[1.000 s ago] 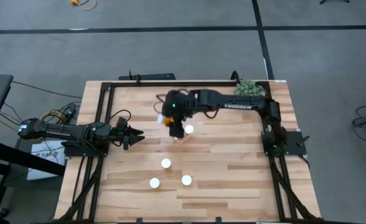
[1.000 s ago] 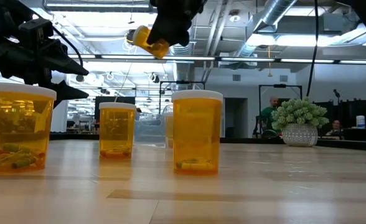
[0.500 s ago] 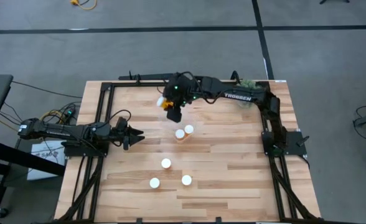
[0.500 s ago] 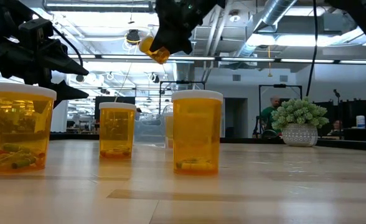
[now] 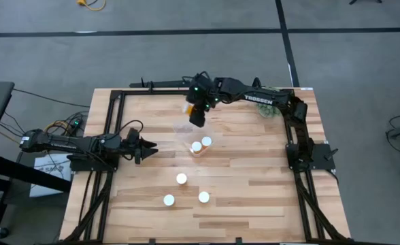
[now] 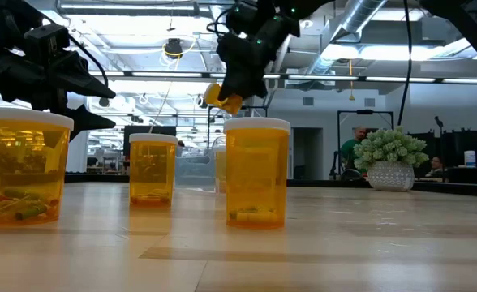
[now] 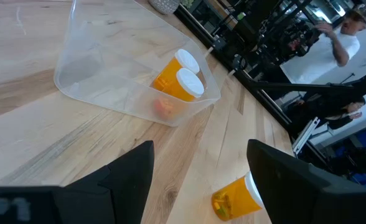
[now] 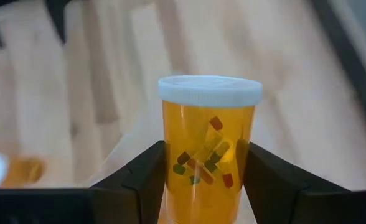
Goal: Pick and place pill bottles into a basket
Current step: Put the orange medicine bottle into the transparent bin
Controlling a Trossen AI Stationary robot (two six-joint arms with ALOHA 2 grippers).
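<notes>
Three pill bottles [image 5: 181, 178] [image 5: 169, 200] [image 5: 203, 197] stood upright and apart in the lower centre of the overhead frame, seen there as white discs on the wooden table [image 5: 254, 184]. Two further bottles [image 5: 196, 146] [image 5: 206, 141] lay side by side, touching, inside the clear basket [image 5: 186, 134] near the middle of the overhead frame; the left wrist picture showed both tilted against the basket's lower wall [image 7: 108, 93]. One more bottle [image 5: 189, 108] was clamped between the fingers of the right gripper [image 5: 196, 114] in the upper centre of the overhead frame, raised above the table just beyond the basket's upper edge. In the right wrist picture this held bottle [image 8: 208, 143] sat between the two dark fingers [image 8: 142, 180], white cap away from the wrist, with coloured pills visible through its orange body. In the table-level picture the same bottle [image 6: 224, 97] hung tilted under the right gripper [image 6: 237, 85], higher than the cap of the nearest standing bottle [image 6: 256, 172]. The left gripper [image 5: 147, 148] rested at centre left of the overhead frame, well apart from every bottle, its fingers spread. A green plant ball [image 6: 389, 148] stood at the right of the table-level picture.
</notes>
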